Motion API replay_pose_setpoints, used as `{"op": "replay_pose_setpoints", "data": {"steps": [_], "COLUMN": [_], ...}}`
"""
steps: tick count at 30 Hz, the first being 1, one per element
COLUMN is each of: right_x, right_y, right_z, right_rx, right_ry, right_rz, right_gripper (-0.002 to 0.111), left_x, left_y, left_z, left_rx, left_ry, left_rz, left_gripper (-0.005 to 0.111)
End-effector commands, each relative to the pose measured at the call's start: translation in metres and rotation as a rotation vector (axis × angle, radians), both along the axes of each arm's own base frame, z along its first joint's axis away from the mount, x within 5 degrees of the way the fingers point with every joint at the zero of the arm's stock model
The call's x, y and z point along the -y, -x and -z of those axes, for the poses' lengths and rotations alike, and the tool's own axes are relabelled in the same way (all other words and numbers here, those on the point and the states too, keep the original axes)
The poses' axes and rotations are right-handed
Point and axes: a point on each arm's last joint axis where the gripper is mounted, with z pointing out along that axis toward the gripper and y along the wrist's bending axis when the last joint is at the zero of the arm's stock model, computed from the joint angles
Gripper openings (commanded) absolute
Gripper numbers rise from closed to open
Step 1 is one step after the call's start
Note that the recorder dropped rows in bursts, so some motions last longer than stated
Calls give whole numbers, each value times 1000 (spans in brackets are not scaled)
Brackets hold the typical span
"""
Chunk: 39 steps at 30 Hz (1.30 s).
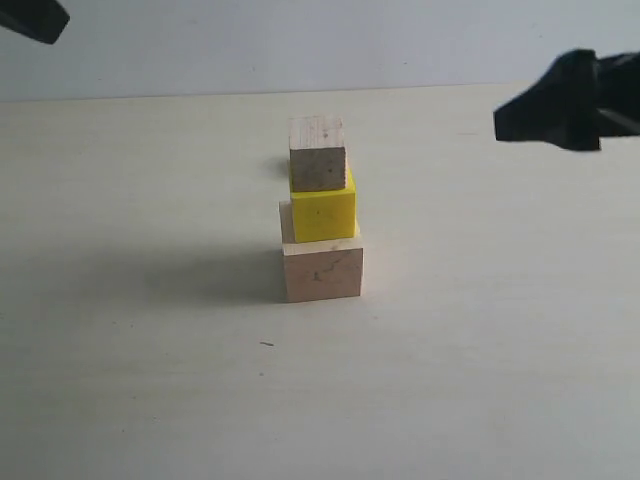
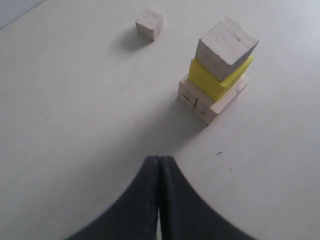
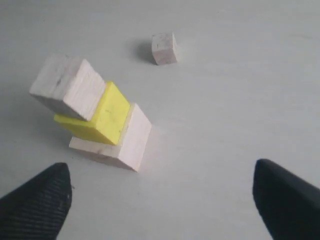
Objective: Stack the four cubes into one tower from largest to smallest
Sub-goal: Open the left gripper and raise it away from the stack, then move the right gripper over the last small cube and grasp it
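Exterior view: you have three cubes stacked, the big pale cube [image 1: 322, 272], the yellow cube [image 1: 323, 208] and the small wooden cube [image 1: 317, 155] on top, so one step is left

Left wrist view: your left gripper [image 2: 159, 200] is pressed closed on nothing, and the tiniest cube [image 2: 149, 24] sits on the table [image 2: 75, 125], apart from the stack

Right wrist view: your right gripper [image 3: 161, 170] is spread wide and empty; next, I judge, you fetch that tiniest cube and centre it on top
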Motion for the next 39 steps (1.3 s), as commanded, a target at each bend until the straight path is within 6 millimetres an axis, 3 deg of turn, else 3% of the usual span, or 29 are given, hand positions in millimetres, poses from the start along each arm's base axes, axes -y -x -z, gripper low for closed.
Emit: {"op": "replay_pose_setpoints", "data": {"steps": [1, 6, 14, 16, 17, 21, 24, 30, 34, 39], "right_x": [-17, -42, -70, -76, -80, -90, -102, -150, -157, -157], "right_y": [-45, -104, -196, -217, -237, -276, -287, -292, -294, -296], "right_z": [-19, -35, -19, -9, 5, 41, 64, 109, 128, 135], "right_rx": [-29, -88, -180, -191, -203, -222, -223, -187, -194, -195], "right_ry": [66, 101, 91, 94, 108, 124, 166, 250, 251, 251], "right_rz": [-36, -83, -111, -121, -113, -126, -141, -202, -201, -199], "right_gripper": [94, 94, 94, 94, 94, 94, 94, 94, 94, 94], "left_x": [-14, -28, -47, -50, -52, -55, -55, -55, -55, -55], "left_y": [31, 65, 114, 122, 127, 133, 132, 131, 131, 130], "left_z": [8, 21, 46, 51, 58, 76, 90, 107, 109, 109], "left_rx": [58, 127, 161, 166, 174, 174, 146, 111, 101, 103], "left_ry": [58, 105, 136, 139, 143, 141, 132, 133, 140, 149], "left_rz": [-55, -92, -116, -116, -119, -129, -135, -161, -175, -181], "left_gripper": [1, 1, 1, 1, 1, 1, 1, 1, 1, 1]}}
